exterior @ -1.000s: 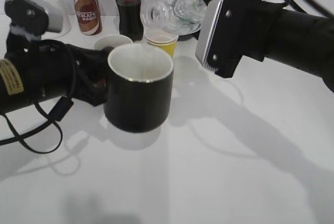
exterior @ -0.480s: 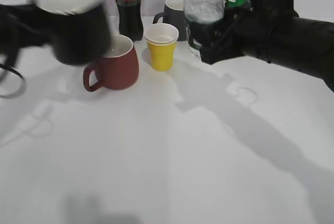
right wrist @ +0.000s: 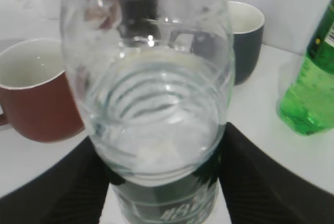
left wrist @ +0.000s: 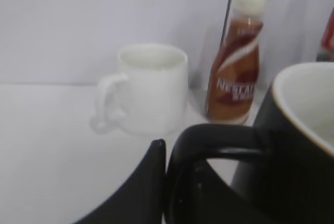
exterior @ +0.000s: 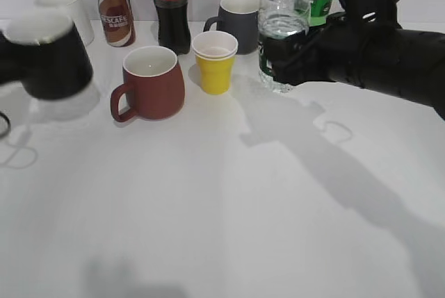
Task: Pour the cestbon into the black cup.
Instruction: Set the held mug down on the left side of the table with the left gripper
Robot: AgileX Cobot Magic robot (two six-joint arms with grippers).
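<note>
A: Both arms have pulled apart since a second ago. Right pincer [exterior: 281,58] stays clamped on the cestbon [exterior: 279,34], now upright again, base at or just above the tabletop [exterior: 229,201], water roughly half up. Left pincer [left wrist: 164,182] has hauled the black cup [exterior: 45,58] from centre to the far left edge; one finger sits through the loop handle, grip on the handle.

B: So the pour's over?

A: Looks it to me. Bottle no longer tipped, cup mouth well apart from it. Can't see inside the cup, so no call on the fill.

B: Clutter?

A: Yellow paper cup [exterior: 214,62], reddish-brown mug [exterior: 149,83] and grey mug [exterior: 238,20] sit between the two. Green bottle [right wrist: 313,88] just beside the cestbon. White mug [left wrist: 148,88] and Nescafé bottle [left wrist: 235,62] behind the black cup; cola bottle [exterior: 170,6] at the back. Tight set-down both sides.
</note>
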